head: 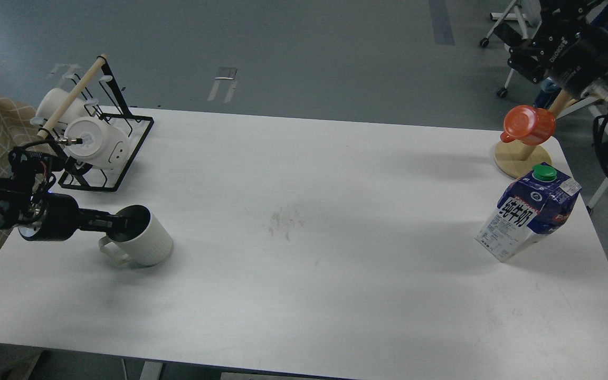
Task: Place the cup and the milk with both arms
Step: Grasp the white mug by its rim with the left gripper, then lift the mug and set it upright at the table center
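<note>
We note our left gripper (116, 224) at the cup (143, 236) rim, jaw state indiscernible, while our right gripper (525, 53) hangs well behind the upright milk (528, 219), likewise indiscernible.

- A robotics lab or test room, not a home.
- The grey floor (304, 47) is bare and smooth, with tape marks on it.
- A plain white table (304, 295) stands alone, scuffed at its middle.
- A wheeled equipment stand (504, 31) sits at the far right.
- Props are staged at the table's corners: a black mug rack (119, 158) and a wooden mug stand (523, 161).
</note>
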Robot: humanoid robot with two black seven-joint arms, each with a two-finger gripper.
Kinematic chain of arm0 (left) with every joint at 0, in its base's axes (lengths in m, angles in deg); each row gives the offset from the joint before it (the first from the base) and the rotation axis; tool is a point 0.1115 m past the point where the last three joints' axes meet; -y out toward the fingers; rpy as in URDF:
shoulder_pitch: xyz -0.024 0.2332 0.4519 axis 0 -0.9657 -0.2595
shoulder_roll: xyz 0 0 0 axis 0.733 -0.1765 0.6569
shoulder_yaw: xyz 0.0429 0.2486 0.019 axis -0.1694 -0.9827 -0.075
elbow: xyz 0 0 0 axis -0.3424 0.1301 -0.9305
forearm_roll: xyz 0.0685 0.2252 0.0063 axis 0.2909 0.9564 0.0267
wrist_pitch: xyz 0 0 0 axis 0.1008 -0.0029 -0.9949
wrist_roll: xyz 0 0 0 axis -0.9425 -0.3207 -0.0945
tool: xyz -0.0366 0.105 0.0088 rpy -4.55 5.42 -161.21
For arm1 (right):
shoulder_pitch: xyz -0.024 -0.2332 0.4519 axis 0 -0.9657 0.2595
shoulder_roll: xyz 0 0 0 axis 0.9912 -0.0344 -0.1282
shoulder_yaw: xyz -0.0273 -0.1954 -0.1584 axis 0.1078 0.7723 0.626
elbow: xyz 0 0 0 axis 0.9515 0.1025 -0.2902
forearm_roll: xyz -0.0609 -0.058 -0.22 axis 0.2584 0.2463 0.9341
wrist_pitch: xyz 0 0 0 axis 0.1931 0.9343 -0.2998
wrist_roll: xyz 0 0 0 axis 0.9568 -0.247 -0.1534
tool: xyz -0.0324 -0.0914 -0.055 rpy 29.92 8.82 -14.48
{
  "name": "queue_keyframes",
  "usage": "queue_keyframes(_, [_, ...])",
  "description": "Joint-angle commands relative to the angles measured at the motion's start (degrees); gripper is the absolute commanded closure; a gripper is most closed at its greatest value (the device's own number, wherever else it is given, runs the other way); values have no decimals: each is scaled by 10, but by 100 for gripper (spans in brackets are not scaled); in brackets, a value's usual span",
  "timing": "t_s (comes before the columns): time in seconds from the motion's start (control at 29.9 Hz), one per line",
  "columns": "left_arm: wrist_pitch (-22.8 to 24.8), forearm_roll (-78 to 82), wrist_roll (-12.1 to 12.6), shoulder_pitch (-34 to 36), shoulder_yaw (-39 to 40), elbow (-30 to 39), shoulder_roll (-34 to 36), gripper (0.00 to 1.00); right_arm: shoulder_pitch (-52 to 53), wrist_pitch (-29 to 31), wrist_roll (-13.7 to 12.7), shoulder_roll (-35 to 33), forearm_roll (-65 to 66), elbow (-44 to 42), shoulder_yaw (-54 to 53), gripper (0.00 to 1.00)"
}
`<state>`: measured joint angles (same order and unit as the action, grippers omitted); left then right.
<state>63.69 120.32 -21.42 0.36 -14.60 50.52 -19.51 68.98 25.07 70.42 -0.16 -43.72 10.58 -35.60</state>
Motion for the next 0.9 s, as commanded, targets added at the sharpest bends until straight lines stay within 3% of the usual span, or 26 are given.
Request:
queue_keyframes(0.0, [0,0,0,3,1,-3,0,100,-1,0,0,0,0,0,0,0])
queue_keyframes(0.3, [0,0,0,64,1,43,14,100,-1,-3,0,0,1,0,0,0])
queue_keyframes(0.57, [0,1,0,155,1,193,26,100,10,-2,0,2,1,0,0,0])
queue_keyframes(0.64, [0,1,0,171,1,227,12,100,25,-3,0,3,2,0,1,0])
queue_keyframes(0.87, [0,48,0,191,1,235,-75,100,92,-14,0,6,3,-5,6,0])
